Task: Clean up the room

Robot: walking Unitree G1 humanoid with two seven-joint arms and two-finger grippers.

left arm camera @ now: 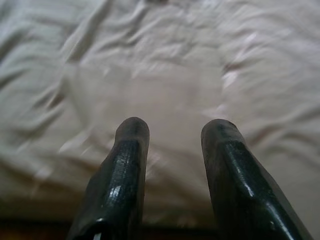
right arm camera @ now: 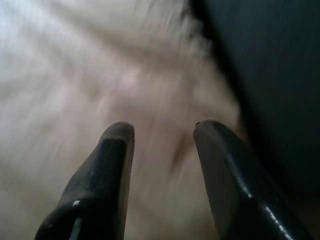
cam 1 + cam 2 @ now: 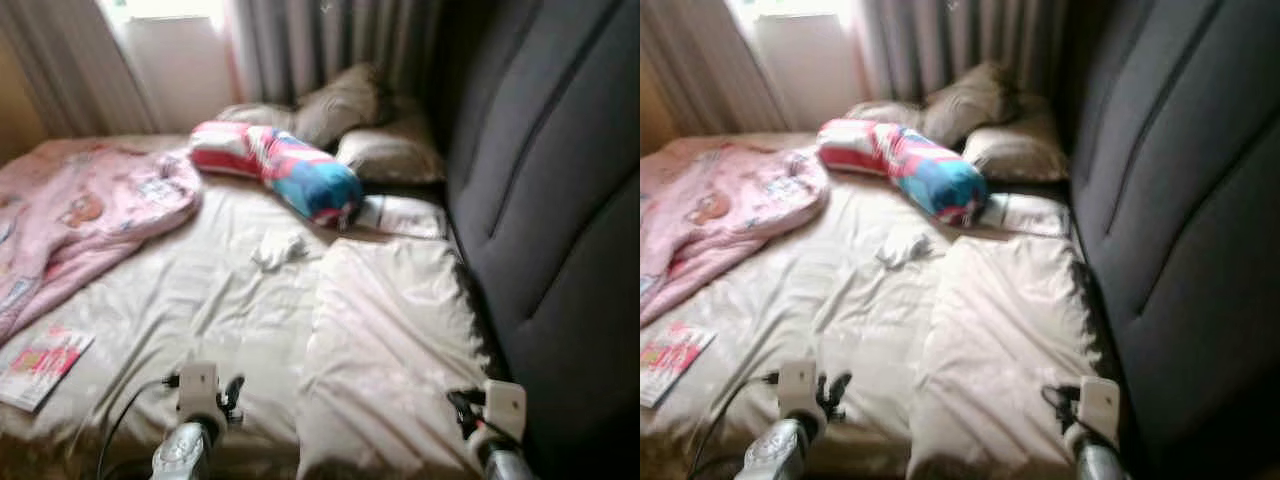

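Observation:
A bed with a wrinkled cream sheet (image 3: 190,300) lies before me. A pink blanket (image 3: 80,215) is bunched on its left side. A red, white and blue bolster (image 3: 285,170) lies across the far part, in front of grey-brown pillows (image 3: 345,105). A small crumpled white cloth (image 3: 278,248) sits mid-bed. A pink booklet (image 3: 40,365) lies near the front left edge. My left gripper (image 1: 175,130) hovers open over the sheet near the front edge. My right gripper (image 2: 160,130) is open over a cream folded cover (image 3: 390,340) beside the headboard.
A dark padded headboard (image 3: 550,200) runs along the right side of the bed. Grey curtains (image 3: 330,40) and a bright window (image 3: 170,15) stand behind the pillows. A small white pillow (image 3: 405,215) lies against the headboard. The view is slightly blurred.

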